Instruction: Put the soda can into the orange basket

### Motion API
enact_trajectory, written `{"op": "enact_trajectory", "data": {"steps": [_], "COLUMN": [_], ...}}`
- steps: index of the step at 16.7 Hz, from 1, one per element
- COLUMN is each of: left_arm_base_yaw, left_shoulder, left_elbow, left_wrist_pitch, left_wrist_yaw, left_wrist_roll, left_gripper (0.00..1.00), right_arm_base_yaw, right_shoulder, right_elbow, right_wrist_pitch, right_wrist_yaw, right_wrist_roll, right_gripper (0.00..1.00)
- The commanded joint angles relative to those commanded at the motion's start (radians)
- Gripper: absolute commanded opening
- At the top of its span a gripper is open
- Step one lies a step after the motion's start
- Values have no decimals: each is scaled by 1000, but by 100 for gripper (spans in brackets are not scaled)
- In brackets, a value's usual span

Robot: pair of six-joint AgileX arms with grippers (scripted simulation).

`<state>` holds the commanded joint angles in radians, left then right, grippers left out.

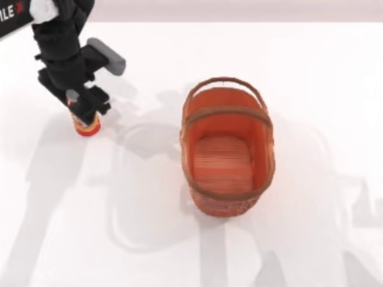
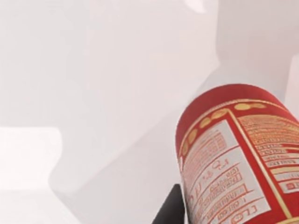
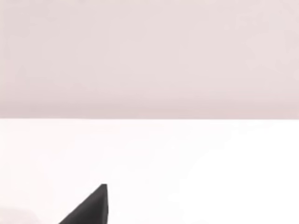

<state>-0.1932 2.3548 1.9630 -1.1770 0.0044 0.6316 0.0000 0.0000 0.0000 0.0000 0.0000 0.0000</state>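
Observation:
The soda can (image 1: 87,124) is small and red with a gold and white label, and stands on the white table at the far left. My left gripper (image 1: 84,109) reaches down over it and is shut on the can. In the left wrist view the soda can (image 2: 238,158) fills the near corner, and one dark fingertip (image 2: 172,209) presses against its side. The orange basket (image 1: 227,200) is a woven oval with a brown rim and an arched brown handle (image 1: 226,112). It stands at the table's middle, well right of the can. Of my right gripper only one dark fingertip (image 3: 96,207) shows, over bare table.
A grey block-shaped part (image 1: 106,55) of the left arm sticks out toward the basket's side. Soft shadows of both arms lie across the white tabletop (image 1: 149,227) between the can and the basket.

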Motion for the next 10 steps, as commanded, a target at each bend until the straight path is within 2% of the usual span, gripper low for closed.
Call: {"op": "enact_trajectory", "data": {"steps": [10], "left_arm_base_yaw": [-2], "left_shoulder": [-2], "left_elbow": [-3], "left_wrist_pitch": [10], "left_wrist_yaw": [8], "left_wrist_roll": [-2], "left_gripper": [0], "right_arm_base_yaw": [0], "right_shoulder": [0], "right_elbow": [0], "right_wrist_pitch": [0], "right_wrist_yaw": [0], "right_wrist_roll": [0], "right_gripper": [100]}}
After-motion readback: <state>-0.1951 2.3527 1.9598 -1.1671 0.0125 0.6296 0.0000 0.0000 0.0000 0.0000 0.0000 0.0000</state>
